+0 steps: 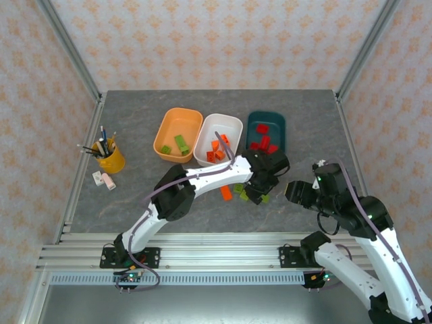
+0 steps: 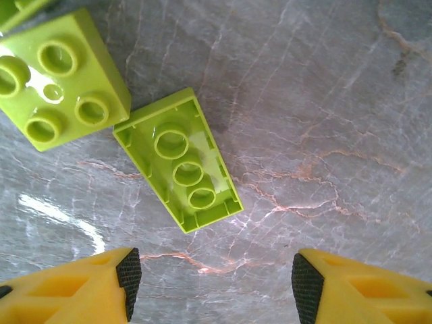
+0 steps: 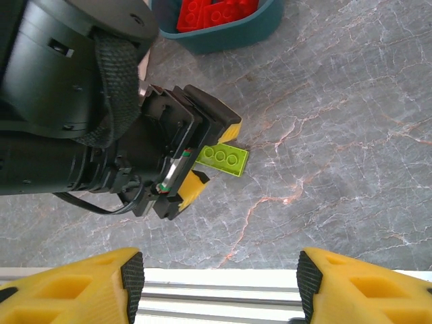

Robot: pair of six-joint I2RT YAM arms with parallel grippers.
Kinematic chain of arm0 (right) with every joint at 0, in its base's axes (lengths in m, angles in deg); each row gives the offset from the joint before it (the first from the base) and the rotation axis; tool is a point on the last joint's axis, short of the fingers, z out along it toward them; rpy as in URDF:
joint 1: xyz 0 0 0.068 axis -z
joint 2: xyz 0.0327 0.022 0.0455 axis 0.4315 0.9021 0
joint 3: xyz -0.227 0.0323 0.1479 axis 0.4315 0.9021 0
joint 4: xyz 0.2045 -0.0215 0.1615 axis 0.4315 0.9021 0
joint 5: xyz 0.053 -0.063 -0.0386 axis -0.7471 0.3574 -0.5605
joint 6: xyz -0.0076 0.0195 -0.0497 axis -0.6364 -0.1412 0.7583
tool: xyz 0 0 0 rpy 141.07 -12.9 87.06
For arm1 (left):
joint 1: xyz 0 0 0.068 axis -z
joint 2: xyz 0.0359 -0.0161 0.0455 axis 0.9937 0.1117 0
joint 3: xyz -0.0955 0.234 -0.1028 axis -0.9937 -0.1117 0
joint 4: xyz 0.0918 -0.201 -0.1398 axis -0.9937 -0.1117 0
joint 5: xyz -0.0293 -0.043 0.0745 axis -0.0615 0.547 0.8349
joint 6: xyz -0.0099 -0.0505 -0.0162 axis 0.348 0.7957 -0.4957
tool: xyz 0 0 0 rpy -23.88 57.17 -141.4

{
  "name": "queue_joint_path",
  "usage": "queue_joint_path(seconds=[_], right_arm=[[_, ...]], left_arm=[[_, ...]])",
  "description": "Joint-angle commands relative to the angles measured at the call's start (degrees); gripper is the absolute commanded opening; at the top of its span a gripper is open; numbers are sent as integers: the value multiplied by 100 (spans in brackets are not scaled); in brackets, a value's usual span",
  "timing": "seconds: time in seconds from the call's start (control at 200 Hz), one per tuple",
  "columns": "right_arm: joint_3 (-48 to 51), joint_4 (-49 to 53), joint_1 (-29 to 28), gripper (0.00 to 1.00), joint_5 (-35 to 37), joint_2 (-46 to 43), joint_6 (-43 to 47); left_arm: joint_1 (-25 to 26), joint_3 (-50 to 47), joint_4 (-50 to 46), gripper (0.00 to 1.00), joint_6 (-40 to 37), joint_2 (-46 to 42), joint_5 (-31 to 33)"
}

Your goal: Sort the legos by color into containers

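Table [image 1: 128, 196]: grey marbled top, smooth, so I'd expect a nudged brick to skate rather than tip.
Left arm [image 1: 196, 179]: stretched across to the loose pile in front of the teal tub [image 1: 273, 121].
Containers: the orange tub [image 1: 177, 125] holds lime pieces, the white tub [image 1: 226, 125] holds orange ones, and the teal one holds red.
Left gripper [image 2: 212, 283]: fingers apart with nothing between them, hovering just short of the lime bricks.
Right gripper [image 3: 219, 280]: jaws apart and empty too, off to the right and facing the left wrist.
Orange brick [image 1: 226, 193]: loose on the table, near the lime ones.
Square lime brick [image 2: 61, 77]: studs up, just beside the long one, perhaps touching at a corner.
Long lime brick [image 2: 179, 160]: lying flat and skewed, hollow side up.
Handling: light, rigid, glossy plastic, not fragile. Best pinched low across the two long straight walls, pads square to them — a corner grip would probably squirt it out.
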Motion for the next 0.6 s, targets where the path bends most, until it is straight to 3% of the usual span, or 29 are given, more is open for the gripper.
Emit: queue_joint_path(seconds=[0.0, 0.32, 0.595], right_arm=[[-90, 143, -33, 64, -14, -87, 15], [-97, 112, -33, 68, 36, -205, -65], [-55, 136, -35, 73, 144, -333, -217]], left_arm=[[30, 155, -369, 65, 874, 249, 138], [-46, 751, -434, 69, 1172, 844, 313], [-74, 742, -602, 53, 1259, 928, 493]])
